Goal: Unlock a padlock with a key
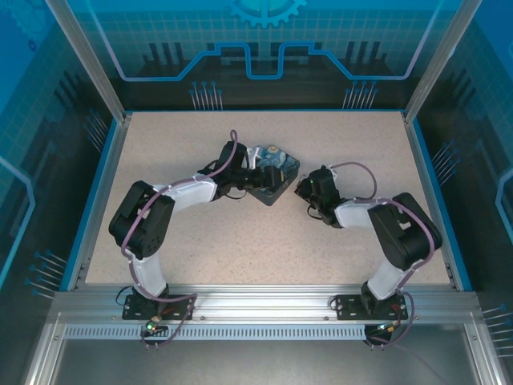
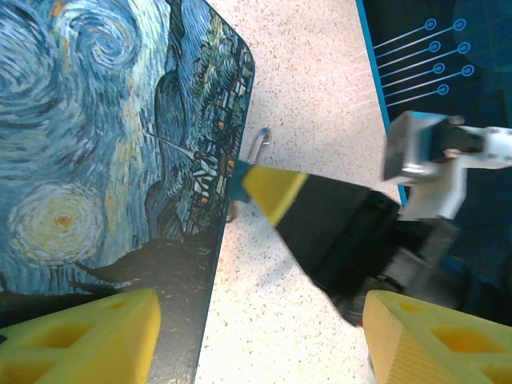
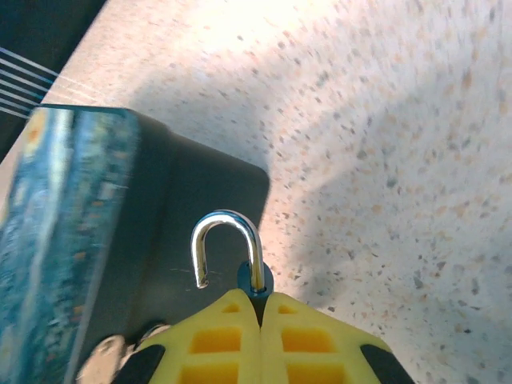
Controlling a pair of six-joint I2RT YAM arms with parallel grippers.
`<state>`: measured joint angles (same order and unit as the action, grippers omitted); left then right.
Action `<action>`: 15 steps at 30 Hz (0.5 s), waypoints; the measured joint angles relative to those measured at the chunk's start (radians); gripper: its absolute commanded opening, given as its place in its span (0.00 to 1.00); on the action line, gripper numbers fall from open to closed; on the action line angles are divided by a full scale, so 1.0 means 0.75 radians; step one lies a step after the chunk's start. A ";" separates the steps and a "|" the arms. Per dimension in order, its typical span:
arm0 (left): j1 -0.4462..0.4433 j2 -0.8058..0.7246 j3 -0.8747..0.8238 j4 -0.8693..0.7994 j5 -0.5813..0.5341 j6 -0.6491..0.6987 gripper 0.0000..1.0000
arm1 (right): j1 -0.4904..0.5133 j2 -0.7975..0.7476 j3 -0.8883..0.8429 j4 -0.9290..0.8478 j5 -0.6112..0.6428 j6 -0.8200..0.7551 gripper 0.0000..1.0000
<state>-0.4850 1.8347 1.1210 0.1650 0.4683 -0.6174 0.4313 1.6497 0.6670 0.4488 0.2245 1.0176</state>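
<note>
My right gripper (image 3: 260, 300) is shut on the padlock (image 3: 226, 217). Its silver shackle stands open, one end free, and a bit of dark blue body shows between the yellow fingertips. The padlock sits right beside the dark side wall of the swirl-printed tin (image 3: 72, 208). In the left wrist view the right gripper (image 2: 260, 186) points at the tin's edge, with the padlock's shackle (image 2: 262, 142) just past its tip. My left gripper (image 2: 264, 336) is open, one finger over the tin's lid (image 2: 96, 160) and the other over the table. The key is hidden.
The tin (image 1: 272, 178) lies near the table's middle, with the left gripper (image 1: 258, 170) on it and the right gripper (image 1: 304, 189) just to its right. Speckled tabletop (image 1: 240, 241) spreads all round, bounded by a blue rim (image 1: 433, 192).
</note>
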 measured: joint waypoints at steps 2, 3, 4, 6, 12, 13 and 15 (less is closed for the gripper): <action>0.011 -0.012 0.000 -0.028 -0.001 0.010 0.70 | -0.002 -0.079 -0.014 -0.042 -0.007 -0.068 0.04; 0.021 -0.018 0.000 -0.046 -0.001 0.018 0.70 | -0.004 -0.120 -0.023 -0.065 -0.024 -0.111 0.04; 0.032 -0.023 0.000 -0.062 -0.001 0.024 0.70 | -0.007 -0.152 -0.033 -0.083 -0.045 -0.148 0.04; 0.065 -0.037 -0.001 -0.100 -0.001 0.035 0.70 | -0.010 -0.224 -0.047 -0.160 -0.093 -0.238 0.04; 0.156 -0.093 -0.044 -0.150 0.001 0.051 0.72 | -0.008 -0.516 -0.064 -0.487 -0.270 -0.470 0.05; 0.166 -0.104 -0.051 -0.161 0.001 0.054 0.73 | -0.008 -0.557 -0.061 -0.539 -0.300 -0.496 0.05; 0.185 -0.133 -0.061 -0.190 0.001 0.057 0.76 | -0.005 -0.626 -0.038 -0.669 -0.378 -0.548 0.05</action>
<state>-0.3466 1.7351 1.0756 0.0227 0.4690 -0.5743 0.4274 1.1805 0.6388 -0.0528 -0.0589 0.6067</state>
